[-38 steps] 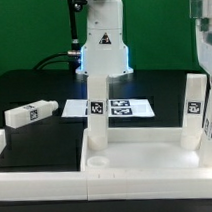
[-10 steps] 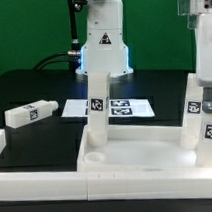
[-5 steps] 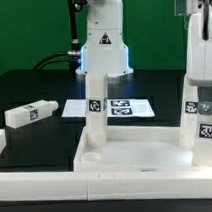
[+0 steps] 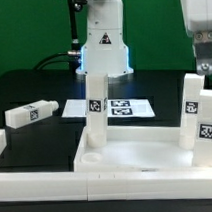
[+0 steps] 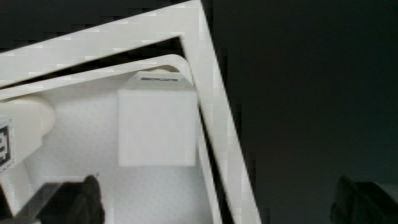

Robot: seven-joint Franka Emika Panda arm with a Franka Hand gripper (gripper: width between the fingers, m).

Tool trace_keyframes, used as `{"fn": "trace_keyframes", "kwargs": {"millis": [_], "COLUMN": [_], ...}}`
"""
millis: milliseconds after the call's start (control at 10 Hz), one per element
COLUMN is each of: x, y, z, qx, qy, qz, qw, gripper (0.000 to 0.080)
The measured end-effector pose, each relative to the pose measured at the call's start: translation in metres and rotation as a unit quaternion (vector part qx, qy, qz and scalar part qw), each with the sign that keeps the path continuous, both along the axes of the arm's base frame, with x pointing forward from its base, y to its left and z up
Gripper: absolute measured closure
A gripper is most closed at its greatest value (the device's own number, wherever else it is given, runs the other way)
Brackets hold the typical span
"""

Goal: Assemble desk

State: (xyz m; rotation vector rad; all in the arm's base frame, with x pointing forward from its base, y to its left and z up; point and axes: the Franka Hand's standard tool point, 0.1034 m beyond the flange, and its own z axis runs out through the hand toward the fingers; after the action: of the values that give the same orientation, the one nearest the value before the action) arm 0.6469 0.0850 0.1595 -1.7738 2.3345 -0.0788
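The desk panel (image 4: 136, 153) lies flat at the front with its raised rim up. One leg (image 4: 96, 106) stands upright at its far left corner. Two tagged legs stand at the exterior view's right, one behind (image 4: 194, 108) and one nearer (image 4: 207, 130). A loose leg (image 4: 29, 113) lies on the black table at the left. My gripper (image 4: 204, 70) hangs above the right-hand legs, clear of them, open and empty. In the wrist view its dark fingertips (image 5: 71, 202) stand wide apart over the panel rim (image 5: 210, 110), with a leg top (image 5: 153, 120) below my gripper (image 5: 221, 205).
The marker board (image 4: 129, 108) lies behind the panel, in front of the white robot pedestal (image 4: 101, 44). A green backdrop closes the far side. The black table edge runs along the front.
My gripper came down at the nearer right-hand leg, then let go and rose up. That leg now stands free beside the other one.
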Motion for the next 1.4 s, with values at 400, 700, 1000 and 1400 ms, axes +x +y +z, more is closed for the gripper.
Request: {"fn": "trace_keyframes", "kwargs": {"millis": [400, 700, 1000, 1400], "x": [-0.001, -0.026, -0.025, -0.055], "y": [-0.003, -0.045, -0.049, -0.084], "z": [0.001, 0.019, 0.023, 0.008], "qx": [-0.007, -0.026, -0.045, -0.082], "qy": [-0.003, -0.016, -0.028, -0.044], "qz": [0.037, 0.179, 0.273, 0.421], "qw": [0.999, 0.983, 0.961, 0.902], "gripper": [0.0150, 0.0150, 0.0150, 0.0150]}}
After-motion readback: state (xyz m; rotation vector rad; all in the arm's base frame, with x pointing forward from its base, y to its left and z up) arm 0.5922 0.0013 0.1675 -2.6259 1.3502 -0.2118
